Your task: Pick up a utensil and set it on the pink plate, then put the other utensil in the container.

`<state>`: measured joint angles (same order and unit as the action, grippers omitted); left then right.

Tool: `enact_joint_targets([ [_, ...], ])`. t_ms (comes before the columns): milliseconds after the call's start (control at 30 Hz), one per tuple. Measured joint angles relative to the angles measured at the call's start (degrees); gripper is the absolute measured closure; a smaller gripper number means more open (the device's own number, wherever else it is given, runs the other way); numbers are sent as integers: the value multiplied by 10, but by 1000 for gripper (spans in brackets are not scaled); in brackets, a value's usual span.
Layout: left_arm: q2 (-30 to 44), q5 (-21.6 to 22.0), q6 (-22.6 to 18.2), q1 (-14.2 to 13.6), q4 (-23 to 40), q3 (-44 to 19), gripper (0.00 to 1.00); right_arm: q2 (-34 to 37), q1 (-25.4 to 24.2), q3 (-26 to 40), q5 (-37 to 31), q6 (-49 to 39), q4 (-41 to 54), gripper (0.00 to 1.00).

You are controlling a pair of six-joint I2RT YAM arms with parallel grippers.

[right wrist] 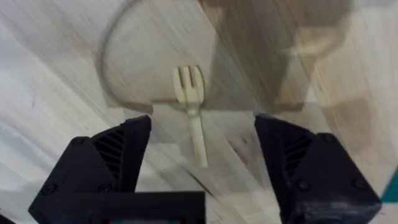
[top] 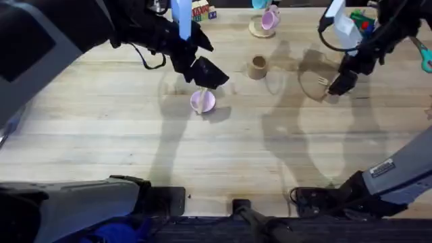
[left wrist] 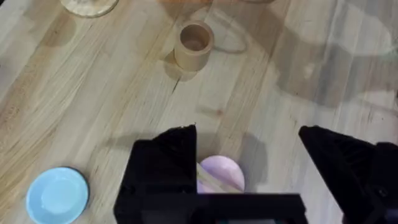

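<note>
Already the left gripper (left wrist: 249,168) is hanging with its black jaws spread wide and empty over the pink plate (left wrist: 222,172), and across that plate a pale wooden piece, seemingly the spoon (left wrist: 211,182), is lying, mostly hidden by the near finger in the left wrist view. In the overhead view the same plate (top: 203,100) is sitting left of centre in the upper half of the frame, with the pale strip of the spoon (top: 202,98) across it. So the first half of the task is looking done, as far as can be judged.

The right gripper (right wrist: 202,155) is hovering with its fingers wide apart, holding nothing, and the fork (right wrist: 193,112) is lying flat on the table (right wrist: 56,81) between and just beyond the tips: short prongs, a slim straight handle, matte pale wood. It is not being gripped yet, so the second half is still to do.

Farther out, the container (top: 257,67) is standing upright at upper centre of the overhead view, well apart from the fork (top: 324,82); it is a small tan cylinder, open-topped, dull like cardboard or wood. The table is light plank wood with visible grain. A smooth light blue plate (left wrist: 57,195) is lying at the lower left of the left wrist view.
</note>
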<state>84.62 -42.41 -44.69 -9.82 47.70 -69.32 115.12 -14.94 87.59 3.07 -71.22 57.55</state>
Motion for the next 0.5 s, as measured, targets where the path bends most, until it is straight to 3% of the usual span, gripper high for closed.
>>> enact_joint_targets([
  [500, 0, 0, 0, 0, 0, 0, 8, 18, 3, 7, 0, 22, -8, 7],
])
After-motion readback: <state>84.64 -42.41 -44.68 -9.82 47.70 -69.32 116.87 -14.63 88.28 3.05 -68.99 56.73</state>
